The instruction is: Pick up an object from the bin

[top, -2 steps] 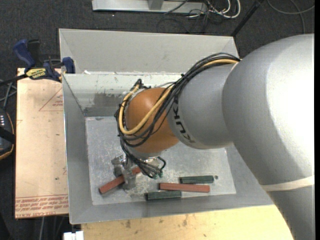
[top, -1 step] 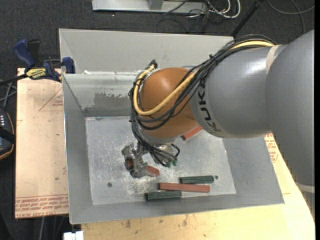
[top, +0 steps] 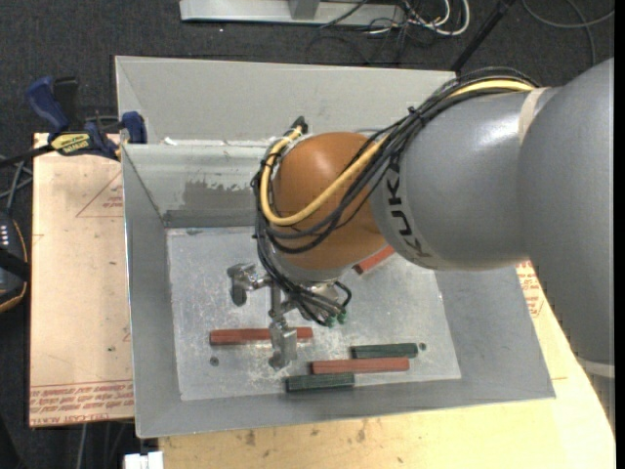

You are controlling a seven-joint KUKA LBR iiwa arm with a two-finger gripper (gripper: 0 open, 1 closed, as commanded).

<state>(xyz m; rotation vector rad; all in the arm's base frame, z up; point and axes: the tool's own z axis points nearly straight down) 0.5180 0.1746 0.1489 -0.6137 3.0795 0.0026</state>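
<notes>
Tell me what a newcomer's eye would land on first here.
The big grey arm with its orange cover reaches in from the right, over the middle of the bin. Beneath it the open gripper hangs over a red-brown bar on the floor; a red bar, a dark green bar and a blackish bar lie together to the right, near the front wall.

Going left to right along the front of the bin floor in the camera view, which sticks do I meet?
Long red stick, dark stick nearest the front, second red stick, dark green stick.
</notes>
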